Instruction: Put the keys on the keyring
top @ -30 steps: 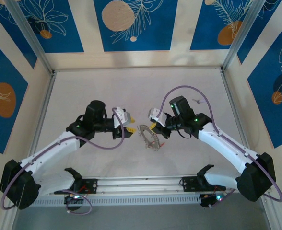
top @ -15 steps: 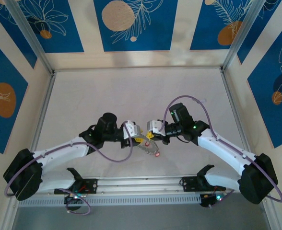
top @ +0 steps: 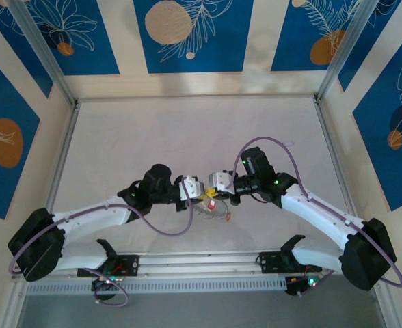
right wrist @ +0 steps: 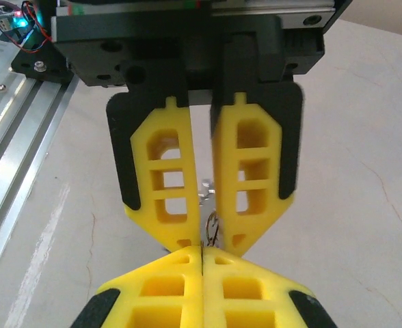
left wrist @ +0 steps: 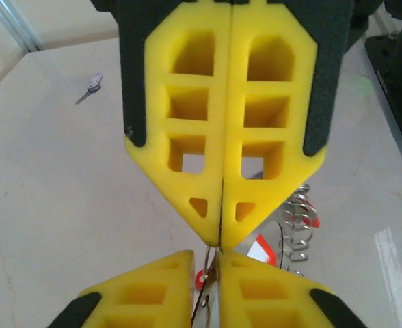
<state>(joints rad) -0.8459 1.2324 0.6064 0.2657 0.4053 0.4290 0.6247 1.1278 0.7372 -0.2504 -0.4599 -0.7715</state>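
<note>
My two grippers meet tip to tip over the near middle of the table. The right gripper (top: 212, 193) (right wrist: 202, 251) is shut, with the keyring's thin metal edge running into the seam of its fingertips. The left gripper (top: 201, 195) (left wrist: 206, 257) faces it with its jaws nearly together, closing around a thin flat strip and wire of the keyring (left wrist: 212, 290). The rest of the keyring (top: 218, 212) hangs below, its coiled toothed edge (left wrist: 297, 229) beside red-tagged keys (left wrist: 262, 249). A small silvery key (left wrist: 91, 85) lies alone on the table further off.
The metal rail (top: 201, 263) with both arm bases runs along the near edge. Aluminium frame posts (top: 64, 154) and patterned walls close the white table in on three sides. Purple cables loop off both wrists.
The left arm has swung right to meet the right gripper, and its jaws have narrowed from about half open and are still closing on the ring. The right gripper has lowered slightly, still holding the ring.
</note>
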